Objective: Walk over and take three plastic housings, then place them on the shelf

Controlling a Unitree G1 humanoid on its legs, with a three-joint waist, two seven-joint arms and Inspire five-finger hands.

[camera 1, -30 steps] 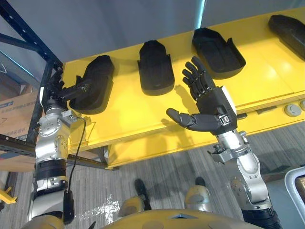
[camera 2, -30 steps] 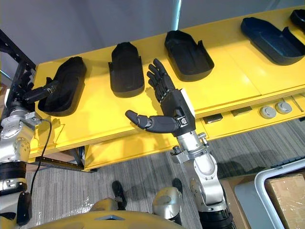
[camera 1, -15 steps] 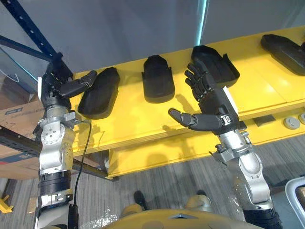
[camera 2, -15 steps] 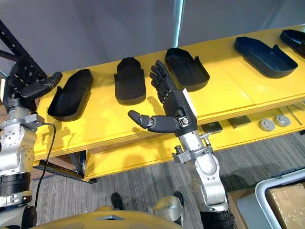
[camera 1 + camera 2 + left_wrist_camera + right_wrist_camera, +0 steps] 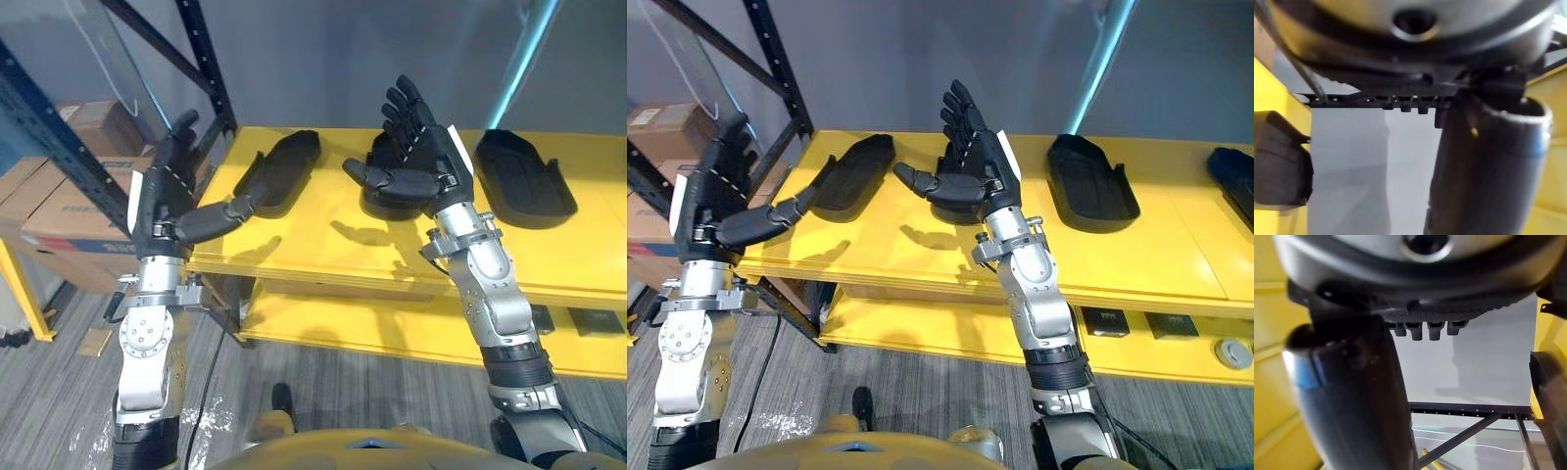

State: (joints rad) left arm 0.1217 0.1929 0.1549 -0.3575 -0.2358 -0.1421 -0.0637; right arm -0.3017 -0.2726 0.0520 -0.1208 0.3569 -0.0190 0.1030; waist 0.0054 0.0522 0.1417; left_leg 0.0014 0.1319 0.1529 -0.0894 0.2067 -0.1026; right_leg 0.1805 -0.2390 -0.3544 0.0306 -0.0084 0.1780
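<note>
Three black plastic housings lie in a row on the yellow shelf: a left one, a middle one and a right one. My left hand is raised in front of the shelf's left end, open, with its thumb pointing toward the left housing but apart from it. My right hand is held up open in front of the middle housing and hides most of it. Neither hand holds anything.
A dark rack upright stands at the shelf's left end, with cardboard boxes beside it. A further dark housing lies at the far right. A lower yellow shelf holds small parts, among them a round grey piece.
The camera has tilted up and drawn back, so the whole scene has shifted. My left hand has risen. My right hand has lifted higher, still open.
</note>
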